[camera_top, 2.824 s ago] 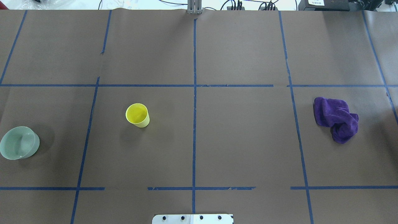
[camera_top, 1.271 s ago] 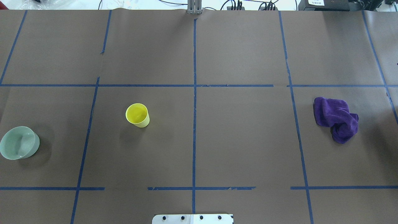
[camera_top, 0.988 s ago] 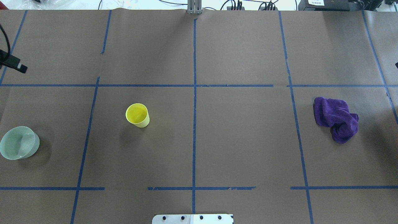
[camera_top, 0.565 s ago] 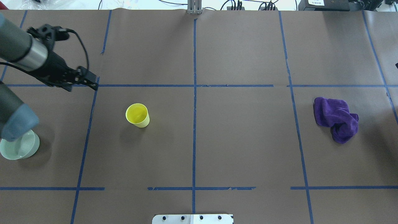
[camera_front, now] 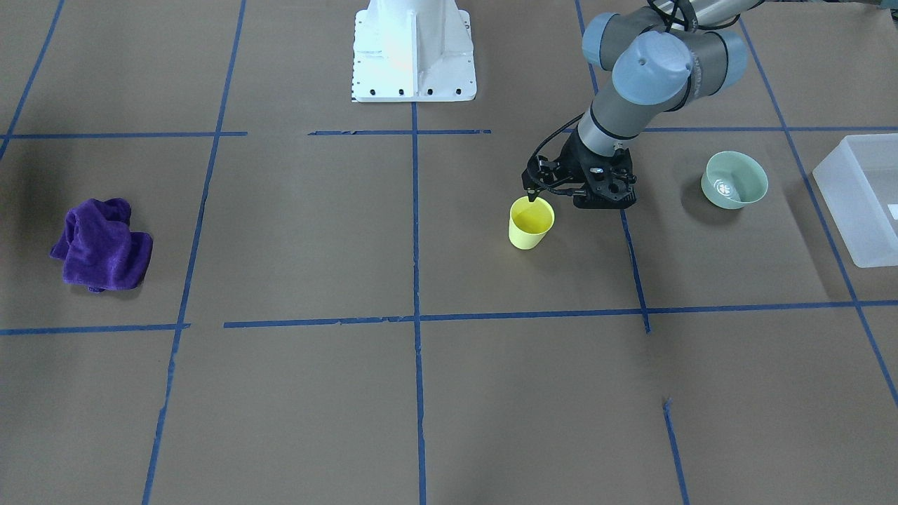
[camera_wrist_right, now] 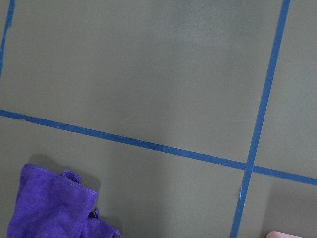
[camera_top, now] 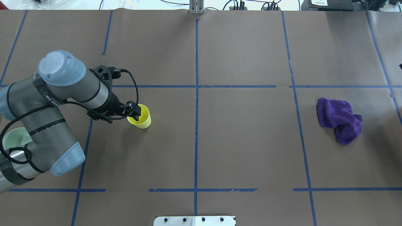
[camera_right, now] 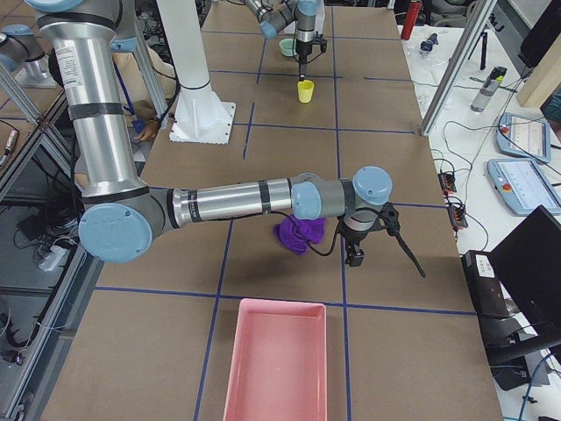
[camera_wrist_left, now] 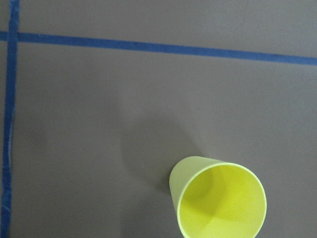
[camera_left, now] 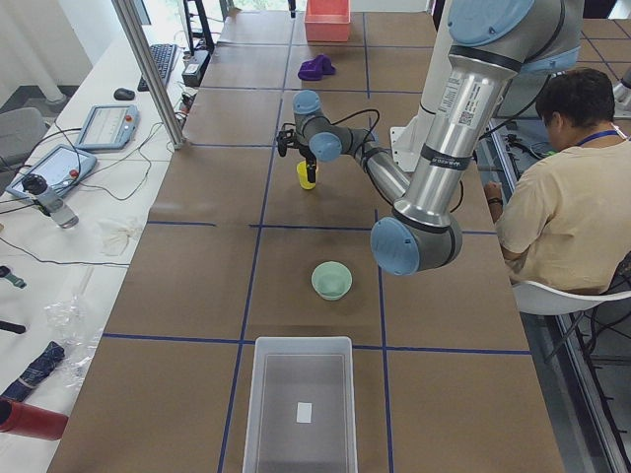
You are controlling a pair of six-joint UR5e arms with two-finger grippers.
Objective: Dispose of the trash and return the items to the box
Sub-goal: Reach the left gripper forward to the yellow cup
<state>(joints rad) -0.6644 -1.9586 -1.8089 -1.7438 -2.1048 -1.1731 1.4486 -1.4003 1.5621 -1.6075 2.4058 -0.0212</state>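
Note:
The yellow cup (camera_top: 143, 119) stands upright left of the table's middle; it also shows in the front view (camera_front: 531, 224) and low right in the left wrist view (camera_wrist_left: 220, 203). My left gripper (camera_top: 137, 112) appears open and hangs over the cup's rim on the robot's left side, one fingertip (camera_front: 531, 198) at the rim. The pale green bowl (camera_front: 734, 180) stands upright further left, half hidden by my arm overhead (camera_top: 14, 137). The frosted white box (camera_front: 859, 200) stands beyond it at the table's left end. My right gripper (camera_right: 355, 256) hovers beside a purple cloth; it is open.
The crumpled purple cloth (camera_top: 339, 121) lies on the right half of the table and shows low left in the right wrist view (camera_wrist_right: 54, 208). A pink bin (camera_right: 276, 360) stands at the table's right end. The white robot base (camera_front: 412, 49) sits at the near edge.
My left arm has come in from the left edge and swung right and back toward the near edge until its gripper reached the yellow cup. Cup, bowl and cloth have not moved.

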